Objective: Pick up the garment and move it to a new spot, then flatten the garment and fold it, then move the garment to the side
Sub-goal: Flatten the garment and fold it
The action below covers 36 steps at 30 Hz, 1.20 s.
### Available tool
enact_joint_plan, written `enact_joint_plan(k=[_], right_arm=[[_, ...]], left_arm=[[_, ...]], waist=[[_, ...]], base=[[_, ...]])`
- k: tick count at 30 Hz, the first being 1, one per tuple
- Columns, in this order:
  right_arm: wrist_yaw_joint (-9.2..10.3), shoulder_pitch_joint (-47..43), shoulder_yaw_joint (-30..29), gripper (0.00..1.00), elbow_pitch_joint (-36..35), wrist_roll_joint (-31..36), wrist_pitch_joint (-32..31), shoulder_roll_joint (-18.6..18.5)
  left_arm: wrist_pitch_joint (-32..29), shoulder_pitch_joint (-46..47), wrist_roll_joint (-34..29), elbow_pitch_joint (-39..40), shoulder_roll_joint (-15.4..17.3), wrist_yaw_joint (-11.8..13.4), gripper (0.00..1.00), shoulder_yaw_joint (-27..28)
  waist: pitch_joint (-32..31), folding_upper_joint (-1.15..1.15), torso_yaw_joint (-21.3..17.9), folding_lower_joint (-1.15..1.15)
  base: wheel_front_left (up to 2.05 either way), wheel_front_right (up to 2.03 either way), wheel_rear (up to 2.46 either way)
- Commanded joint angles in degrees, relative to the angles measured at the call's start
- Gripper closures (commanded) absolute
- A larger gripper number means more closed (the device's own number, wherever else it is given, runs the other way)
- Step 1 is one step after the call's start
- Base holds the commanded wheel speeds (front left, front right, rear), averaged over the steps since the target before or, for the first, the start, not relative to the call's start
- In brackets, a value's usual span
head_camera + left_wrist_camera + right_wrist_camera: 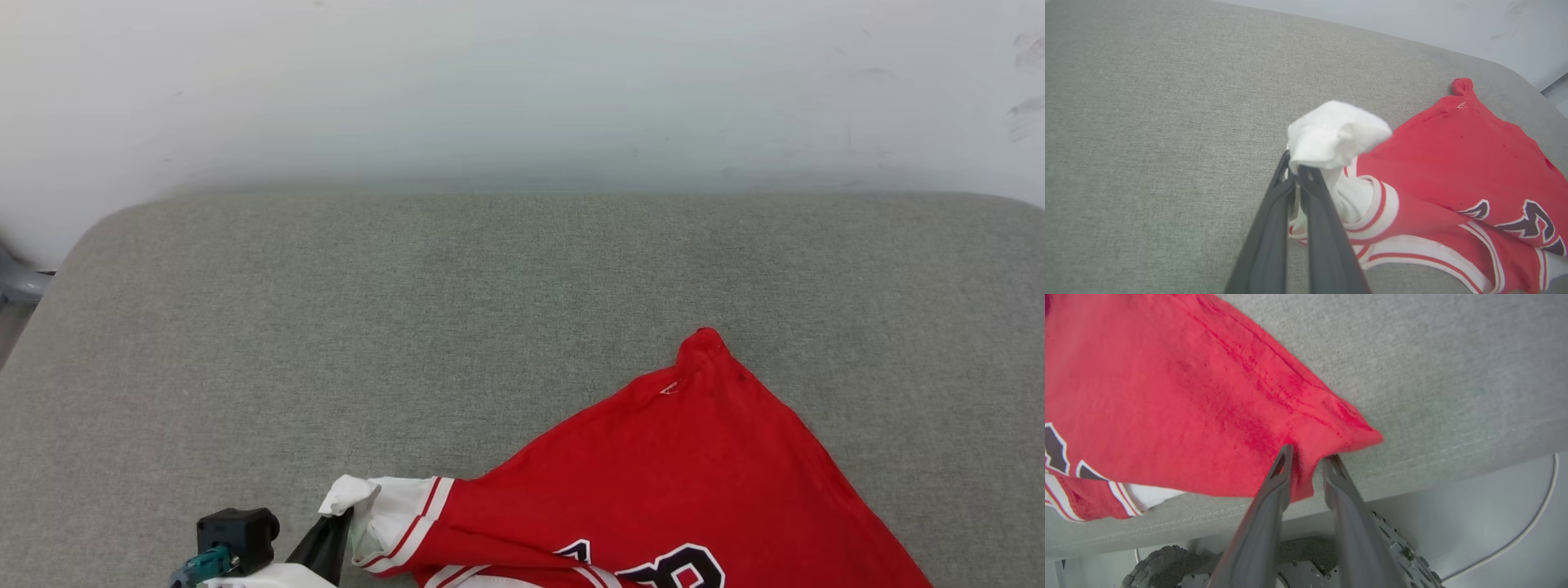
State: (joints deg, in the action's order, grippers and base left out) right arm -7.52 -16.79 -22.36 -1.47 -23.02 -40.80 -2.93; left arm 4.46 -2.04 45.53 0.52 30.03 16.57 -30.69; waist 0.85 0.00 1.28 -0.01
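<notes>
I have one wide grey cushion (pixel 326 327) in front of me, covered in woven cloth, with one pale wall (pixel 522 82) behind its far edge.

There is one shirt (pixel 678 474), red, lying on the near right part of the cushion. On the head camera it rises to a bunched peak pointing toward the wall and spreads wider toward me, running off the bottom of the picture. Black lettering (pixel 678 567) with white edges shows on its upper face near that bottom edge, but I can't read it from here. One white sleeve (pixel 1337 132) with red-and-white striped trim sticks out at the shirt's left end.

Only one of my two grippers is clamped on the shirt. The left gripper (pixel 1294 165) has its two dark fingers pressed together on a wad of the white sleeve, lifting it clear of the cushion. The right gripper (pixel 1309 457) is opening around a red corner of the shirt, right at the cushion's near edge.

Below that edge, the right wrist camera shows two knobby tyres (pixel 1155 563) and one thin white cable (pixel 1531 522) curving across the pale floor (pixel 1494 547).
</notes>
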Motion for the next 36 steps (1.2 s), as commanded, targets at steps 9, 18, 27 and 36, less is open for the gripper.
enact_joint_plan(k=[9,18,27,36], right_arm=[[0.05,7.4,-2.1,0.0,1.1,3.1,26.4,0.0],[0.05,24.7,2.8,0.0,11.3,8.6,31.4,-1.4],[0.05,41.9,14.8,0.0,21.3,5.4,12.1,-8.3],[0.05,51.0,24.9,0.0,25.8,2.2,-1.5,-12.4]], left_arm=[[-0.2,2.3,-1.1,1.4,-0.2,0.2,1.0,-0.5],[1.3,6.5,-2.7,2.4,-1.3,-0.4,1.0,-0.7],[2.7,13.0,-4.4,1.8,-4.3,-2.8,1.0,-2.3],[4.2,17.7,-5.1,-0.8,-6.6,-5.2,1.0,-3.4]], waist=[[1.4,0.0,0.7,0.01],[6.4,0.0,2.4,0.01],[12.9,0.0,6.5,0.01],[18.3,0.0,9.2,0.01]], base=[[0.0,0.0,0.0],[0.0,0.0,0.0],[0.0,0.0,0.0],[0.0,0.0,0.0]])
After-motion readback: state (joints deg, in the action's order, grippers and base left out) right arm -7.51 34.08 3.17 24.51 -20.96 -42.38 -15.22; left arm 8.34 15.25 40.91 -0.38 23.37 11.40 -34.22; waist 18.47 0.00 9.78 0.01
